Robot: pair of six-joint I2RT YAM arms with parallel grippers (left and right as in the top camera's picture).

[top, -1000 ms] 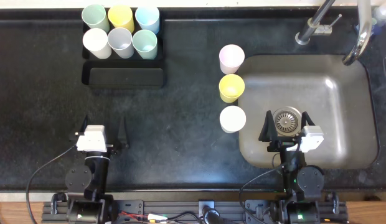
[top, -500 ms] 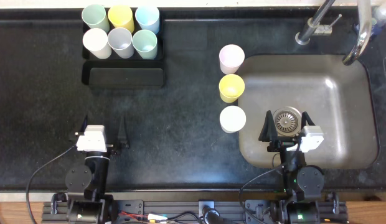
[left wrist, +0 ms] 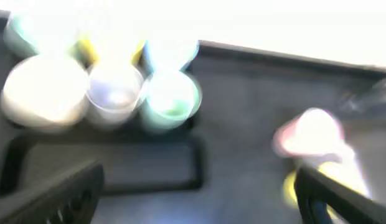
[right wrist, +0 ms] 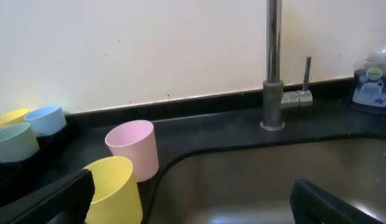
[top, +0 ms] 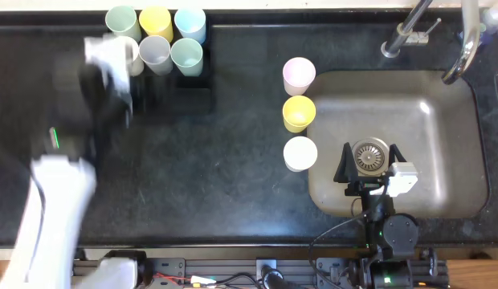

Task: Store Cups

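Note:
Three loose cups stand in a line left of the sink: pink (top: 298, 75), yellow (top: 299, 113) and white (top: 300, 153). A black tray (top: 189, 100) at the back left holds several cups in its rear rows, and its front slot (left wrist: 106, 165) is bare. My left arm (top: 56, 185) stretches up toward the tray, blurred. Its gripper (left wrist: 193, 208) is open, hanging in front of the tray's white (left wrist: 43, 93) and green (left wrist: 171, 99) cups. My right gripper (top: 369, 164) is open over the sink, with the pink cup (right wrist: 134, 146) and yellow cup (right wrist: 115, 186) ahead of it.
A steel sink (top: 442, 104) fills the right side, its drain (top: 369, 154) beside my right gripper. The faucet (right wrist: 274, 62) rises behind it, and a soap bottle (right wrist: 372, 81) stands at the far right. Dark worktop (top: 233, 177) lies between tray and sink.
My left arm has swung fast from its rest near the front edge up to the tray at the back left. The right arm and the cups have not moved.

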